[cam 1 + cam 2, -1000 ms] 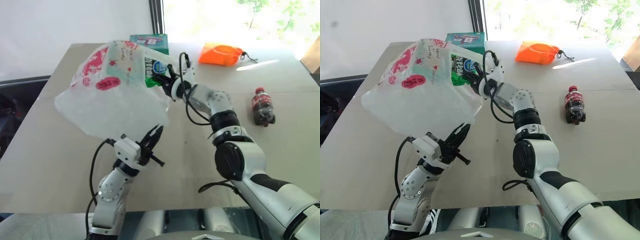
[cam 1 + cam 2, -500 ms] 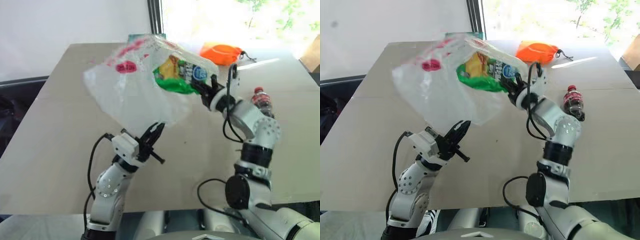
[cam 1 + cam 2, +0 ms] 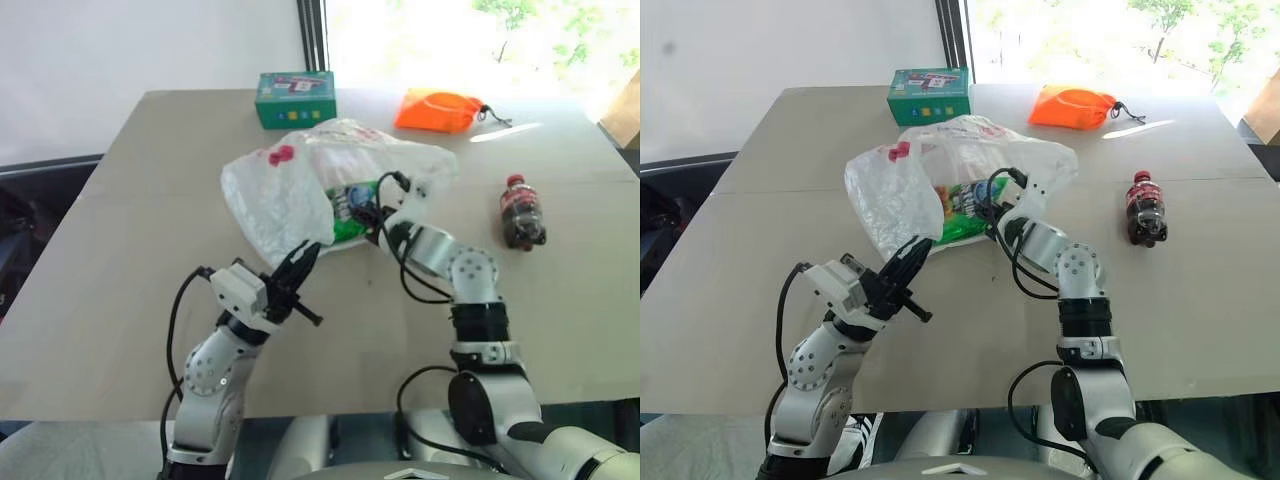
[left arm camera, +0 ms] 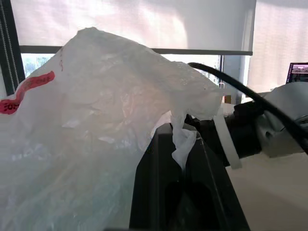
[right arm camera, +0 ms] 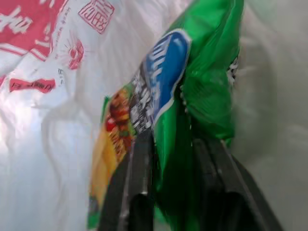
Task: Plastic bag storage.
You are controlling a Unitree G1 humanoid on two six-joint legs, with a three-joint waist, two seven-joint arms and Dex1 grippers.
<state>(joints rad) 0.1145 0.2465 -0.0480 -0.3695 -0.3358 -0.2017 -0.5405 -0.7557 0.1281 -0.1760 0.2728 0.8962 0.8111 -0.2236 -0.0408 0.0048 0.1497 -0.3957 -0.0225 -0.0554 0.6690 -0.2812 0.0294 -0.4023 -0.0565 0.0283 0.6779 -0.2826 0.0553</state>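
A: Two grips, what's in each?

B: My left gripper [image 4: 185, 159] is clamped tight on a twist of the plastic bag [image 3: 300, 185], at the bag's near edge. My right gripper [image 5: 171, 159] is inside the bag w/ the snack packet [image 5: 192, 86] between its part-spread fingers.

A: Where's the bag lie?

B: Slumped on the table [image 3: 120, 270], just beyond my left fingers, long axis running left-right. Right arm's deeper in. Box [image 3: 294, 97], orange pouch [image 3: 440, 108], bottle [image 3: 522, 212] stand apart; window behind.
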